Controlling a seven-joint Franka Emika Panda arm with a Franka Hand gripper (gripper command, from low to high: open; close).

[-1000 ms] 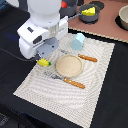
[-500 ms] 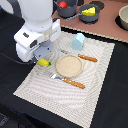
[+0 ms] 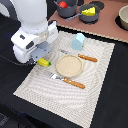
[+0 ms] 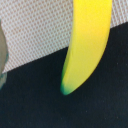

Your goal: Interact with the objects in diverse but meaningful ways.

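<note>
A yellow banana with a green tip lies at the edge of the striped placemat, on the exterior view's left. My gripper is right over it, with a grey finger showing below the white hand. In the wrist view the banana reaches down from the top edge, half on the mat and half on the dark table. A pale blue carton stands on the mat. A cheese wedge sits in a dark pan. A red ball sits in a dark pot.
A round tan plate is at the middle of the mat, with an orange-handled knife behind it and an orange-handled fork in front. A bowl stands on the brown surface at the back right.
The arm has shifted slightly toward the exterior view's left. The banana lies in the same spot.
</note>
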